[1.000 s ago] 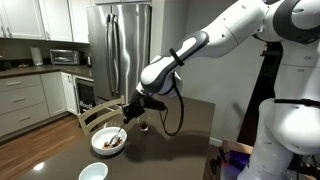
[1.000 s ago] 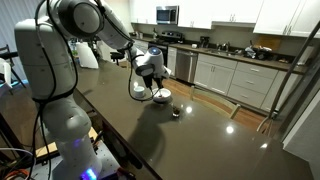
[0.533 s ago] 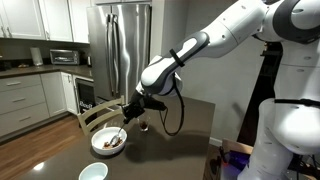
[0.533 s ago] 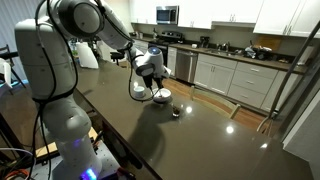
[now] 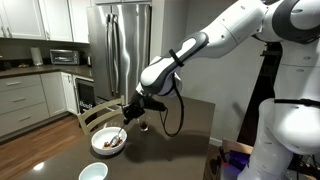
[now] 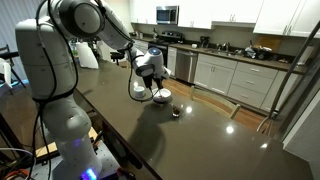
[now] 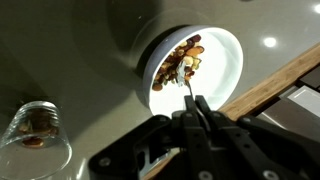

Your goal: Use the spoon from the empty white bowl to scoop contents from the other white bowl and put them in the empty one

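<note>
Spoon: the spoon (image 7: pixel 183 86) is held by its handle end and slants down into the wide bowl, tip among the brown pieces; in an exterior view it (image 5: pixel 120 131) runs from the gripper down and toward the bowl.
Contents: brown and tan chunks (image 7: pixel 181 60) lie heaped on one side of the wide bowl; the rest of the bowl's floor is bare white.
Wide bowl: the wide bowl (image 7: pixel 225 60) stands on the dark table, directly below the gripper in the wrist view; in an exterior view it (image 5: pixel 97 146) sits near the table's edge.
Empty bowl: the small bowl (image 5: pixel 93 171) stands on the table near the wide bowl, closer to the camera, apart from it, with nothing visible inside.
Gripper: the gripper (image 7: pixel 196 108) has its jaws pinched narrow on the spoon handle; it (image 5: pixel 132 110) hangs above and just beside the wide bowl.
Arm: the white arm (image 5: pixel 200 45) reaches in over the table from the robot's body.
Glass: a clear glass (image 7: pixel 35 135) with brown bits inside stands on the table, apart from the wide bowl.
Table: the table (image 5: pixel 170 150) is dark and glossy, showing lamp glare.
Chair: a wooden chair (image 5: pixel 92 115) stands at the table's far edge, behind the wide bowl.
Background: a steel fridge (image 5: pixel 125 45) stands beyond the table.
</note>
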You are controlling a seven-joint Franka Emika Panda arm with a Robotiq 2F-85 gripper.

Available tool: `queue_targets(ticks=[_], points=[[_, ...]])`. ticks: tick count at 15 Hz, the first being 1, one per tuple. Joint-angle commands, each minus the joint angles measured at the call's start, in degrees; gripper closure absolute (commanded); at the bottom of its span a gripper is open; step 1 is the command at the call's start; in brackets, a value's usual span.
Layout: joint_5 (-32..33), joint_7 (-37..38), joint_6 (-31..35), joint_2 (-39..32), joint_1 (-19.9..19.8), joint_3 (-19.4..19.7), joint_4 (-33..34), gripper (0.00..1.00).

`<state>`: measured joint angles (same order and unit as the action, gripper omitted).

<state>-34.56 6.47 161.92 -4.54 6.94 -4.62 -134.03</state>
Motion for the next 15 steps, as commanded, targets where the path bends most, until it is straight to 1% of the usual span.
queue_targets(ticks=[1, 6, 15], points=[[-5.3, -3.4, -0.1, -1.0, -0.1, -1.2, 0.3, 0.98], [-15.1, -9.7, -0.4, -2.8, -0.5, -3.4, 1.1, 0.98], [-34.9, -25.3, -1.5, -2.7, -0.6, -5.2, 0.9, 0.98]])
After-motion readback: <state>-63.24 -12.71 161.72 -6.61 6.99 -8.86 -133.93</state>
